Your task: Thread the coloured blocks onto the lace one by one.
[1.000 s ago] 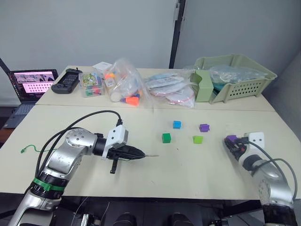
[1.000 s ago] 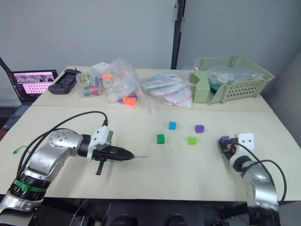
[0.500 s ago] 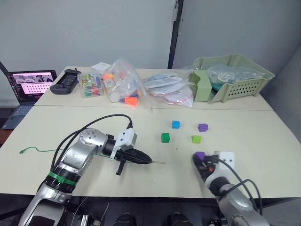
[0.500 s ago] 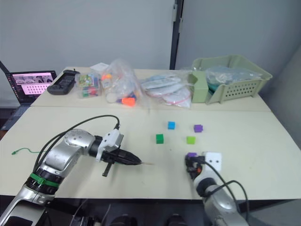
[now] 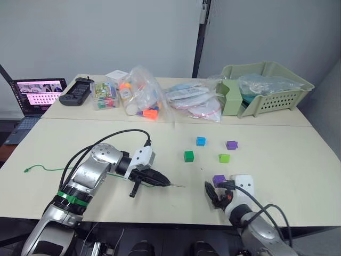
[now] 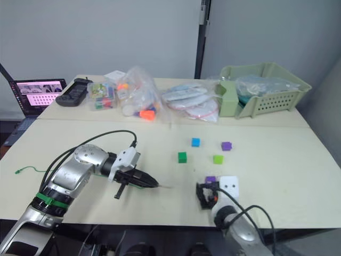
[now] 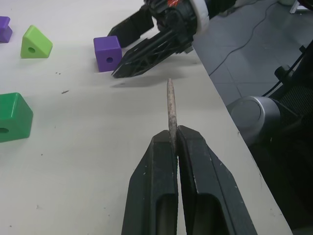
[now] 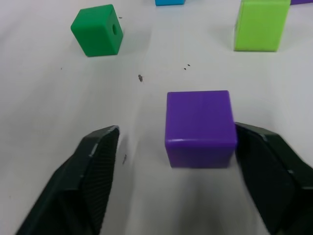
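Across the cream tabletop (image 5: pixel 298 165) our left gripper (image 7: pixel 172 142) pinches the lace (image 5: pixel 58 170) tip level toward three o'clock, so our wide-open right gripper (image 8: pixel 178 161), straddling the purple block (image 8: pixel 199 127), can present its hole.

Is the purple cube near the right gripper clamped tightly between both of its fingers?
No. In the right wrist view the purple cube sits on the table beside one finger, with a wide gap to the other finger.

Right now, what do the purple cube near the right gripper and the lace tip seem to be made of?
The purple cube looks like moulded plastic: smooth, even colour, soft sheen, rounded edges. The lace tip looks like stiff, dull greyish-brown material, perhaps wood or plastic; its slightly rough matte surface leaves that open.
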